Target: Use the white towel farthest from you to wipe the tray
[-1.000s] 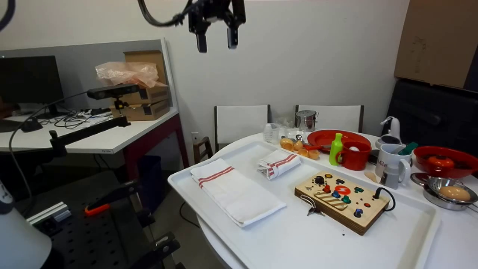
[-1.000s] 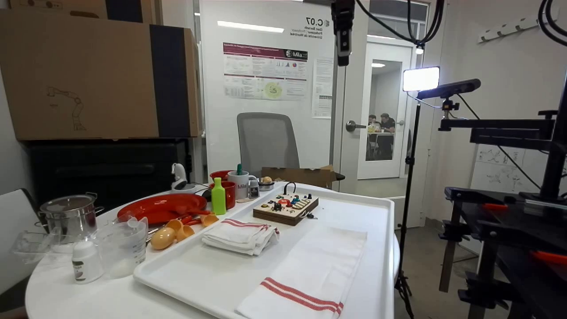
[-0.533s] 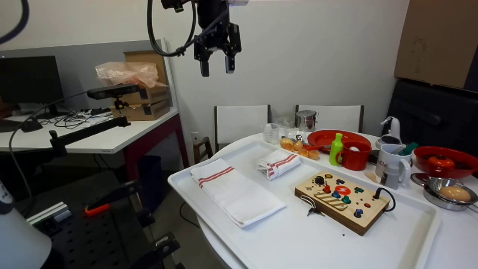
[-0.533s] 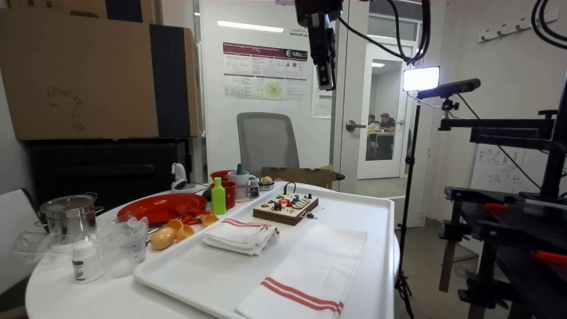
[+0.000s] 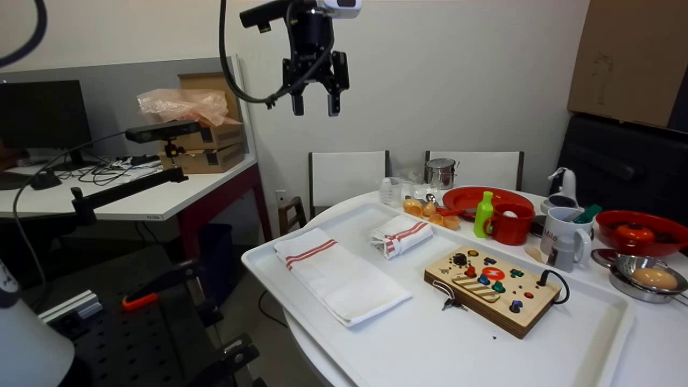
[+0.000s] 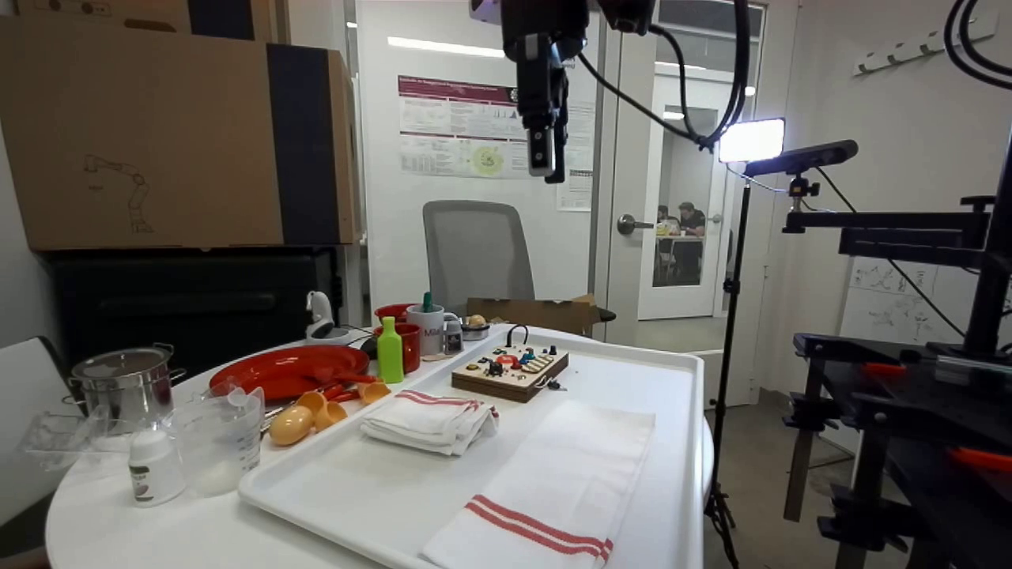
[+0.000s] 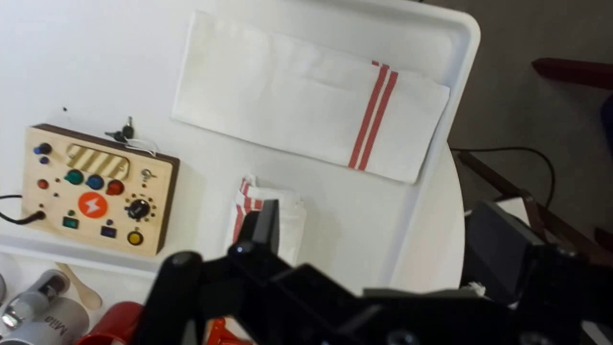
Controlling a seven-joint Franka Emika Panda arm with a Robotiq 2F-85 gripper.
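The small folded white towel with red stripes [image 5: 400, 235] lies on the white tray [image 5: 462, 357]; it shows in both exterior views [image 6: 429, 424]. In the wrist view the towel [image 7: 291, 223] is partly hidden behind one finger. My gripper [image 5: 316, 109] is open and empty, high above the tray's far end in an exterior view; it also hangs high in an exterior view [image 6: 549, 171]. In the wrist view the gripper [image 7: 378, 215] has its fingers wide apart, with tray and table edge between them. It touches nothing.
A larger flat striped towel [image 5: 344, 282] lies on the tray beside the small one. A wooden board with coloured knobs [image 5: 492, 287] and keys sits on the tray. A green bottle [image 5: 484, 215], red mug [image 5: 513, 228] and egg shells [image 5: 430, 212] stand along the tray's rim.
My gripper has come down and, in an exterior view, moved to the left, more slowly in the last half second. It stays open. The towels, tray and board have not moved.
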